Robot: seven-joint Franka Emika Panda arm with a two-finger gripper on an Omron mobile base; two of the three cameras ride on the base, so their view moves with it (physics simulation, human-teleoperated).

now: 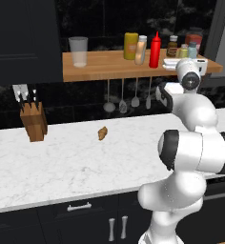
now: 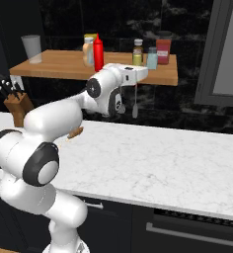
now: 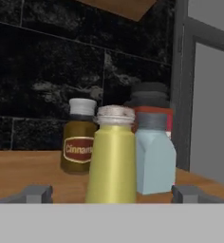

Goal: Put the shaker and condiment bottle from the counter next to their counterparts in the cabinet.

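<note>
**Open gripper around the shaker: pull back with care**

The big risk is a bump. The gripper [image 3: 113, 193] is up at the shelf [image 3: 23, 171], and the shaker [image 3: 112, 156] stands right between its two fingers [image 3: 35, 193]. If the hand pulls back crooked, or swings to one side first, a finger could catch the shaker and knock it over. It could then roll into the bottles near it or drop off the shelf's front edge. A straight pull back would be the safe way, I think.

The fingers are spread wide. There is a clear gap between each finger and the shaker, so the gripper holds nothing and touches nothing. The shaker's bottom is hidden, so I cannot be sure, but it looks as if it is standing on the shelf by itself.

Just past the shaker, a bit to the right in the hand view, is the blue shaker [image 3: 154, 154]. The two are almost touching. That is where the shaker belongs. A bit to the left and farther back is a brown cinnamon bottle [image 3: 79, 137]. A red jar [image 3: 152, 111] peeks out behind the blue shaker.

Farther along the shelf, the peach bottle [image 1: 141, 49] stands just beside the red bottle [image 1: 155, 50] and the yellow tub [image 1: 130, 45]. So both things look to be in place.
</note>
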